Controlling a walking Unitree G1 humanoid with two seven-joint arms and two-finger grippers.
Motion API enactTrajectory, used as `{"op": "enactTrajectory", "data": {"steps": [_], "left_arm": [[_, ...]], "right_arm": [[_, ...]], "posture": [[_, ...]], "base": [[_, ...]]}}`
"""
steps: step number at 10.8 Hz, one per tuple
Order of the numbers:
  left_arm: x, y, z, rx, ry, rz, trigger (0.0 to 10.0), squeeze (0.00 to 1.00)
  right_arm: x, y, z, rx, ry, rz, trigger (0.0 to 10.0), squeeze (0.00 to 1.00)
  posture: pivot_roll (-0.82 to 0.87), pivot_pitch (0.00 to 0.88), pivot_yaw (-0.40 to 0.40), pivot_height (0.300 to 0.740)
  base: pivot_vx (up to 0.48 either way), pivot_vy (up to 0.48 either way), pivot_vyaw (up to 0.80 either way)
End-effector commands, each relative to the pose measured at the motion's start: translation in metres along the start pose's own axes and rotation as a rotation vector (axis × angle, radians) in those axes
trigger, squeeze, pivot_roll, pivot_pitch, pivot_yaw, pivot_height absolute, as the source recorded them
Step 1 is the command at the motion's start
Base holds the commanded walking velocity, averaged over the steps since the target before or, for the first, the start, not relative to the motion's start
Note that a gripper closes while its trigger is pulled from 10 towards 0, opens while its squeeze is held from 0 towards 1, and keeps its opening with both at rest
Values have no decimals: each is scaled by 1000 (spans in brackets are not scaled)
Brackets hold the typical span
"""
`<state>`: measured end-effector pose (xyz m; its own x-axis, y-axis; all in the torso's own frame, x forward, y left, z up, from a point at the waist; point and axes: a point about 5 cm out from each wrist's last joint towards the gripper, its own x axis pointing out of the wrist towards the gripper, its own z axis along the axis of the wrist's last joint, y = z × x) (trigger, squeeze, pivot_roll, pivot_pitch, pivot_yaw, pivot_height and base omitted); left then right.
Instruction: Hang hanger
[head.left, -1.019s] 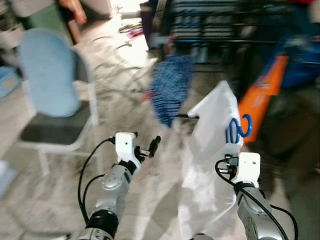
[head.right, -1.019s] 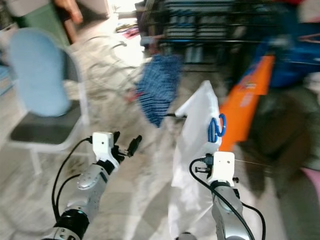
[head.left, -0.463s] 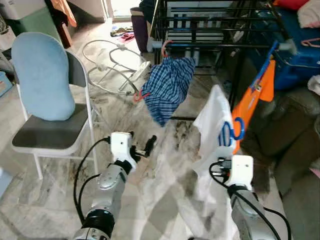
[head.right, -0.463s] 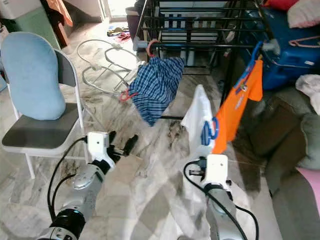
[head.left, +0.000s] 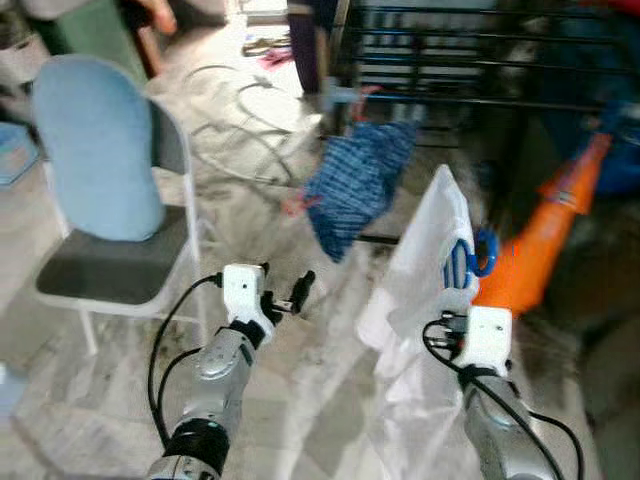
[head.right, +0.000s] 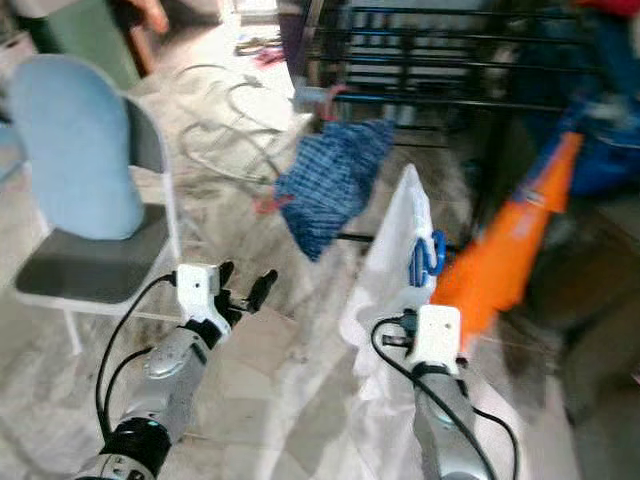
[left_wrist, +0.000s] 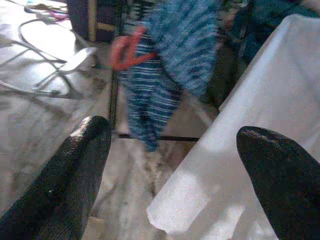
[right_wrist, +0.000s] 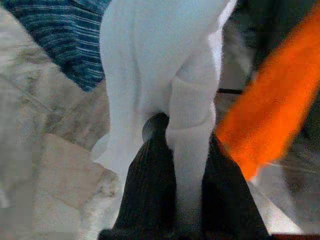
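Your right tool (right_wrist: 190, 165) is clenched on a fold of the white shirt (head.left: 425, 290); in the right wrist view the cloth runs down between the two black fingers (right_wrist: 150, 195) and bunches above them. In the head views the shirt rises from that tool at about 12 o'clock and drapes down past the arm toward the floor (head.left: 110, 400). The blue hanger (head.left: 472, 258) sits in the shirt's top, its hook poking out at about 1 o'clock from the tool, close beside the orange garment (head.left: 545, 240). You hold the hanger up in the air, short of the rack (head.left: 470, 60); it is not hung on any bar.

Your left tool (head.left: 296, 296) is released, its fingers (left_wrist: 75, 175) spread wide with nothing between them. It hovers over the floor at about 9 o'clock from the right tool, apart from the shirt. Along its fingers you see the blue checked garment (left_wrist: 170, 65) with a red hanger (left_wrist: 127, 50) beside it.

Farther out, at about 11 o'clock from the right tool, the checked garment hangs from a low bar of the dark rack. The orange garment hangs at 2 o'clock, blurred. At 9 o'clock, well beyond the left tool, stands a folding chair (head.left: 115, 270) with a light blue cushion (head.left: 95, 145) propped against its back.
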<state>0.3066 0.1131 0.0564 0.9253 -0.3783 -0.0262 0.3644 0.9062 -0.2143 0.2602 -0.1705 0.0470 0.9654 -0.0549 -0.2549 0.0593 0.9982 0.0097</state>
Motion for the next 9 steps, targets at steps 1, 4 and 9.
{"op": "enactTrajectory", "data": {"steps": [1,4,9], "left_arm": [[0,-2,1,0,-6,-10,10000,0],[0,-4,-2,1,4,-23,10000,0],[0,-7,-4,0,16,-40,10000,0]], "right_arm": [[0,-2,5,-4,-31,-5,10000,0],[-1,-6,6,6,-26,-28,10000,0],[0,-4,5,7,-18,-29,10000,0]], "posture": [[-180,118,54,740],[-189,126,54,740],[-185,117,53,740]], "base": [[337,307,0],[360,257,-192],[361,97,-688]]}}
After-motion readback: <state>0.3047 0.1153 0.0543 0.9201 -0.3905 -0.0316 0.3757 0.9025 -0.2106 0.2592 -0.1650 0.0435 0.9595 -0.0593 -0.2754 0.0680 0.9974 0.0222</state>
